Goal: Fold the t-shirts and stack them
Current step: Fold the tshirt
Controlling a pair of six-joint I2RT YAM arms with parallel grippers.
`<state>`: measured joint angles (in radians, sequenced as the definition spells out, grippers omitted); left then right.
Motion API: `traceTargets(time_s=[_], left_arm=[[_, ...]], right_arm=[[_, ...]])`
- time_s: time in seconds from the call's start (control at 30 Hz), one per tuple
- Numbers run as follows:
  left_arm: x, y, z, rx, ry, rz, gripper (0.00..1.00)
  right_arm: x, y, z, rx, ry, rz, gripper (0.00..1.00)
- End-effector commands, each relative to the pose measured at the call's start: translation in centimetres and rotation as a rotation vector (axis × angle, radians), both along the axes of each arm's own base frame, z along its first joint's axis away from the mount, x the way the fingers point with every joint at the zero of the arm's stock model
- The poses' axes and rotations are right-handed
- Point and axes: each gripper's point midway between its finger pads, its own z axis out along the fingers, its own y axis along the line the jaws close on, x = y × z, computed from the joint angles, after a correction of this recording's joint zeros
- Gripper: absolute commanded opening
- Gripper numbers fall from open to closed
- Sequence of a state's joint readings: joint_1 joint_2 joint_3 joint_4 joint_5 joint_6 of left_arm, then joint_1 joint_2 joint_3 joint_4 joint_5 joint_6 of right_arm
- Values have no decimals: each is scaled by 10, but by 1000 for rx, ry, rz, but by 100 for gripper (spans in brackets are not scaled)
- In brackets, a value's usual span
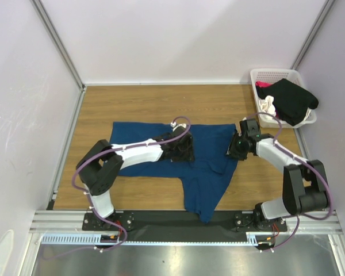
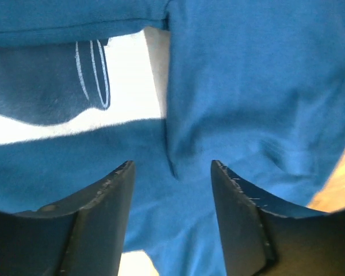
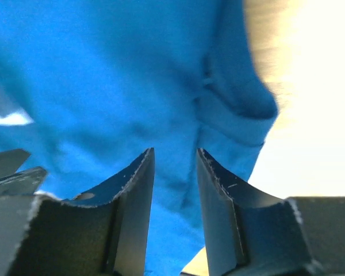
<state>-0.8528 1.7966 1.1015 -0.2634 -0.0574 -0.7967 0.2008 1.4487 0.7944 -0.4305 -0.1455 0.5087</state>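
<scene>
Top view: the dark blue t-shirt (image 1: 204, 184) lies rumpled on the surface (image 1: 149, 103) (other shirts (image 1: 290, 99) fill the basket (image 1: 276, 72)). Left wrist: the left fingers (image 2: 103, 213) stand spread over it. Right wrist: the right fingers (image 3: 132, 201) stand slightly parted, pinching nothing.

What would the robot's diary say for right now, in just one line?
blue t-shirt: spread on table | left gripper: open, over it | right gripper: open, over it | basket: holds black t-shirt
</scene>
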Motion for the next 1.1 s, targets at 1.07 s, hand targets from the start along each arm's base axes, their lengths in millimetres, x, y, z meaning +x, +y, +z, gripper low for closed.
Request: traceTargets(time_s=[1.07], left_arm=[[125, 230, 104, 120, -295, 386, 100]], right_arm=[[-16, 72, 29, -95, -9, 233, 29]])
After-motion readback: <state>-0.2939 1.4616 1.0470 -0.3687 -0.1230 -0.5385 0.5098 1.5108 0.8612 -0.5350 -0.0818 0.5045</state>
